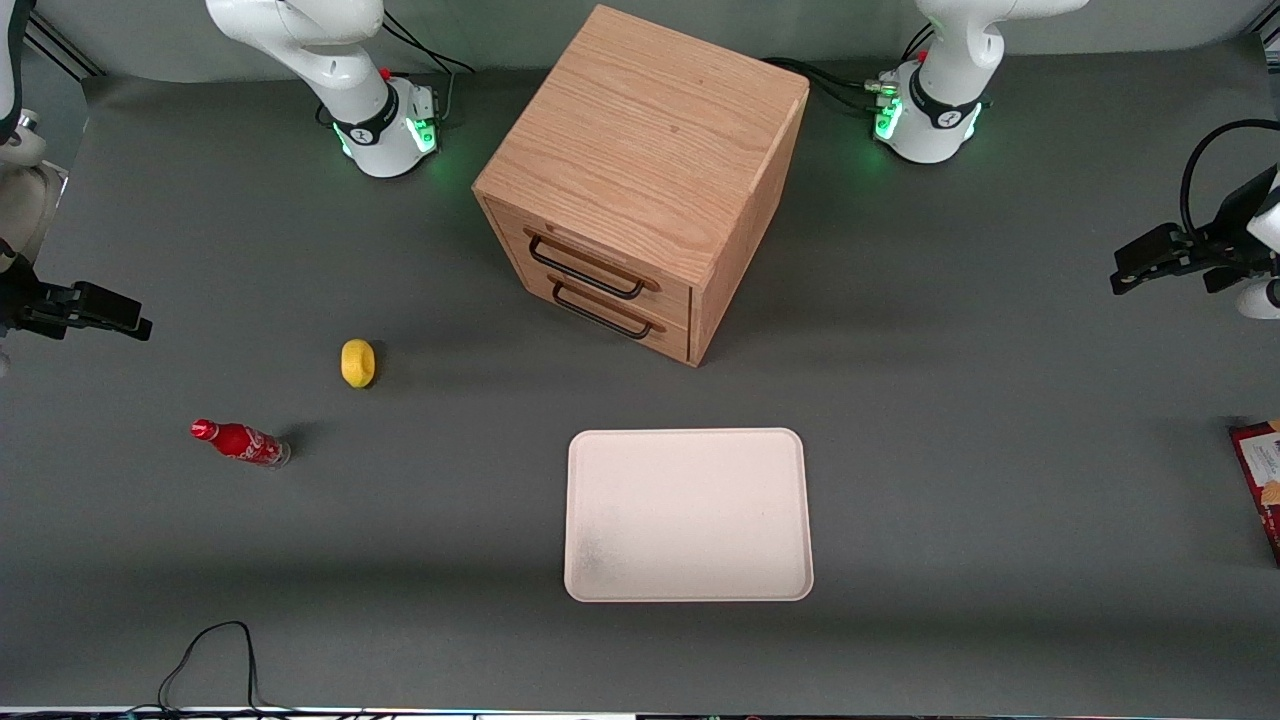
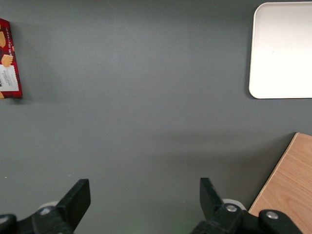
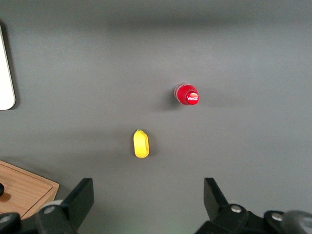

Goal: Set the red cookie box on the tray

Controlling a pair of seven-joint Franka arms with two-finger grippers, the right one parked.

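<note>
The red cookie box point(image 1: 1262, 485) lies flat at the working arm's end of the table, partly cut off by the front view's edge; it also shows in the left wrist view point(image 2: 9, 61) with its white label and cookie pictures. The pale cream tray point(image 1: 688, 515) lies flat and bare in front of the wooden cabinet, nearer the front camera; its corner shows in the left wrist view point(image 2: 282, 48). My left gripper point(image 1: 1140, 270) hangs high above the table's working-arm end, farther from the front camera than the box. It is open and empty point(image 2: 144, 195).
A wooden two-drawer cabinet point(image 1: 640, 180) stands mid-table, farther from the front camera than the tray. A yellow lemon-like object point(image 1: 357, 362) and a small red cola bottle point(image 1: 240, 442) sit toward the parked arm's end. A black cable point(image 1: 215, 660) loops at the table's near edge.
</note>
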